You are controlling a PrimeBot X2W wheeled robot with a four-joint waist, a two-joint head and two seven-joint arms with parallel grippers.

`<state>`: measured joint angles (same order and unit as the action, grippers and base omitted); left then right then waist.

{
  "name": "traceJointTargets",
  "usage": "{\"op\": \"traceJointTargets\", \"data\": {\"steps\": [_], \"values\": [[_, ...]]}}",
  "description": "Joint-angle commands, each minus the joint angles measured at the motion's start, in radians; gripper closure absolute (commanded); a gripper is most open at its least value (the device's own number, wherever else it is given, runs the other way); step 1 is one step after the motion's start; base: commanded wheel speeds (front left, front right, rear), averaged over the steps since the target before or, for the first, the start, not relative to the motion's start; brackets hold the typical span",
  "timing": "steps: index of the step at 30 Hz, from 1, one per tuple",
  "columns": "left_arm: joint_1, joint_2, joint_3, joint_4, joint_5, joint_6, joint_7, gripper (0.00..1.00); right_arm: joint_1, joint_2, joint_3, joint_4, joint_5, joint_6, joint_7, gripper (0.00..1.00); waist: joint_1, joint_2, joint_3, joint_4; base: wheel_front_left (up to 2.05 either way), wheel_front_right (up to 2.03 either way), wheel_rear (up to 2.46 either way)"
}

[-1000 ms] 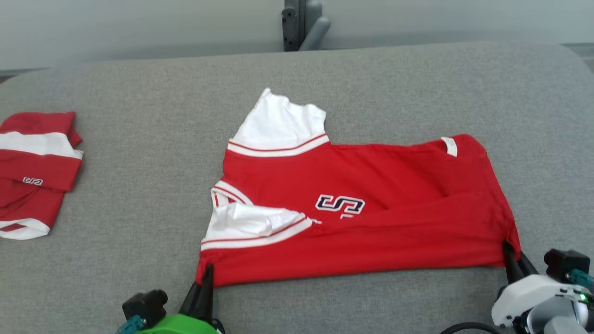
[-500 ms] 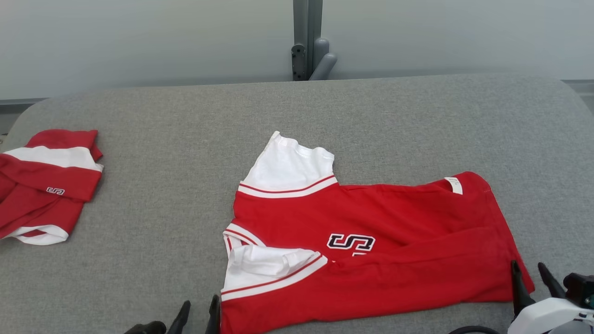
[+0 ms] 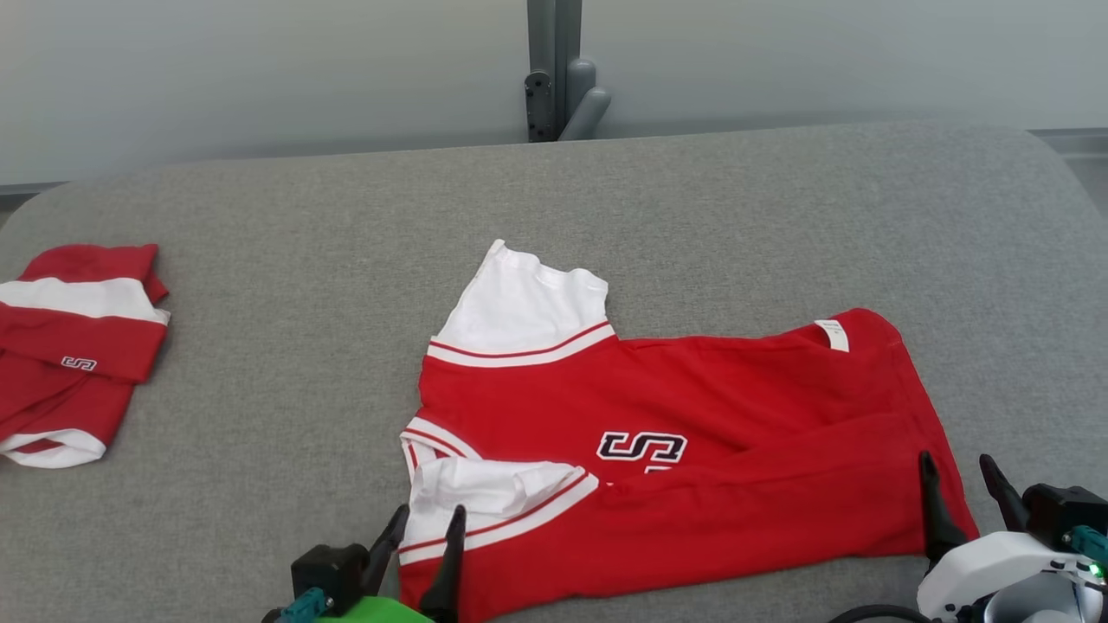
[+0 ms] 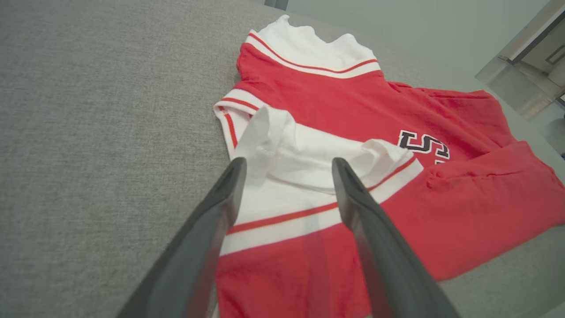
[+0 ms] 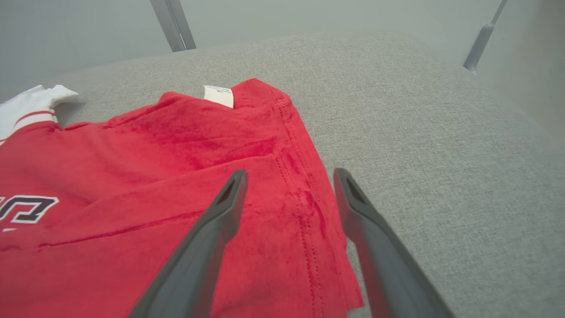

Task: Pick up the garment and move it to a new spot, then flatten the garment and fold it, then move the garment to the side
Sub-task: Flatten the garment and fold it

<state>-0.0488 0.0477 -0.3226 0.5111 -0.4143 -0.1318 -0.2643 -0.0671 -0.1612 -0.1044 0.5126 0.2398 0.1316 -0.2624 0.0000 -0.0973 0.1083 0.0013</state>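
Item one: the garment (image 3: pixel 675 450), a red shirt with white banded sleeves, lying near the front edge of the grey padded table (image 3: pixel 260 260), collar end to the left and hem end to the right. Its near long side lies doubled over the body, so the far sleeve (image 3: pixel 519 298) sticks out flat while the near sleeve (image 3: pixel 485 493) sits rumpled on top; the logo (image 3: pixel 641 446) and a white tag (image 3: pixel 833 335) face up. The lie suggests a first lengthwise fold is done, with smoothing and further folds yet to come. Item two: the left gripper (image 3: pixel 430 512), jaws spread wide and empty, fingers straddling the white band at the near left corner; whether the tips touch the cloth I cannot tell. Item three: the right gripper (image 3: pixel 956 460), likewise spread wide and carrying nothing, one finger over the red hem corner and the other over bare table just beside it. Both stand at the two near corners, probably where the fold was laid down. Item four: a second folded shirt (image 3: pixel 69 346), well apart at the left edge.
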Motion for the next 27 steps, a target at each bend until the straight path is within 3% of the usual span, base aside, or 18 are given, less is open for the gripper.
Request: {"op": "traceJointTargets", "data": {"steps": [1,15,16,17,18,19,27], "values": [[-0.018,0.005,0.010,0.012,0.006,0.001,0.000,0.00,-0.002,-0.002,0.001,0.000,0.003,-0.002,-0.003,0.00,0.0000,-0.0001,0.006,-0.016,0.00,0.00,0.00],[-0.059,0.005,0.065,0.063,0.060,0.010,0.000,0.00,-0.033,-0.021,0.010,0.003,0.019,-0.002,-0.003,0.00,0.0000,-0.0001,0.054,-0.057,0.00,0.00,0.00],[-0.062,0.005,0.065,0.064,0.056,0.009,0.000,0.19,-0.037,-0.020,0.011,0.002,0.019,-0.002,-0.003,0.00,0.0000,-0.0001,0.056,-0.059,0.00,0.00,0.00],[-0.064,0.005,0.063,0.066,0.053,0.009,0.000,0.62,-0.038,-0.021,0.010,0.002,0.018,-0.002,-0.003,0.00,0.0000,-0.0001,0.058,-0.060,0.00,0.00,0.00],[-0.064,0.005,0.063,0.066,0.053,0.009,0.000,0.62,-0.038,-0.021,0.010,0.002,0.018,-0.002,-0.003,0.00,0.0000,-0.0001,0.058,-0.060,0.00,0.00,0.00],[-0.066,0.005,0.060,0.065,0.051,0.008,0.000,1.00,-0.039,-0.021,0.009,0.001,0.015,-0.002,-0.003,0.00,0.0000,-0.0001,0.060,-0.061,0.00,0.00,0.00],[-0.065,0.005,0.018,-0.014,0.021,0.001,0.000,1.00,-0.024,-0.018,-0.007,0.006,0.007,-0.002,-0.003,0.00,0.0000,-0.0001,0.051,-0.043,0.00,0.00,0.00]]}}
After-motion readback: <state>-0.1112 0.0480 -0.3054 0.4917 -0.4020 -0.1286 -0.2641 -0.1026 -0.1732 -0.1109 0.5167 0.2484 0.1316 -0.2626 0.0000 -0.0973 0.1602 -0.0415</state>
